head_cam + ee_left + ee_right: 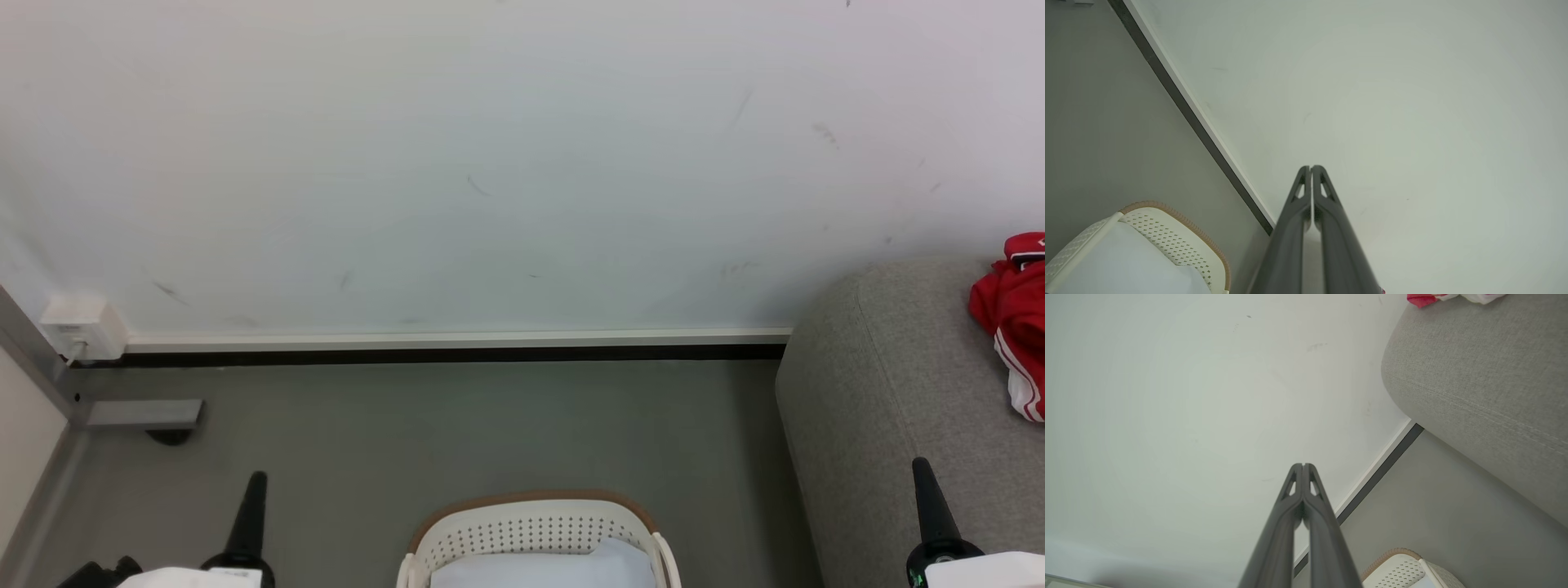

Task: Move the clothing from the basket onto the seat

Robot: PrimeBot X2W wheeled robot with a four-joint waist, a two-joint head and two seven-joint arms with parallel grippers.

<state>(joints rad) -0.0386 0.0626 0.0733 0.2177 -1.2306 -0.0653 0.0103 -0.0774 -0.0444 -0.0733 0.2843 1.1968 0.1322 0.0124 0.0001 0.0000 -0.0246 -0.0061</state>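
Your left gripper [1310,168] and right gripper [1303,465] both have their fingers pressed together, holding nothing, one on each side of the basket [531,523]. The red clothing [1011,314] lies on the seat [882,384], and a pale cloth [563,567] sits in the basket.

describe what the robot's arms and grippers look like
The left gripper and right gripper each have two long, dark grey fingers tapering to slim tips, with a small triangular cut-out near each tip. In the head view each sits on a rounded black base ahead of a white forearm casing; the right base carries small green markings.
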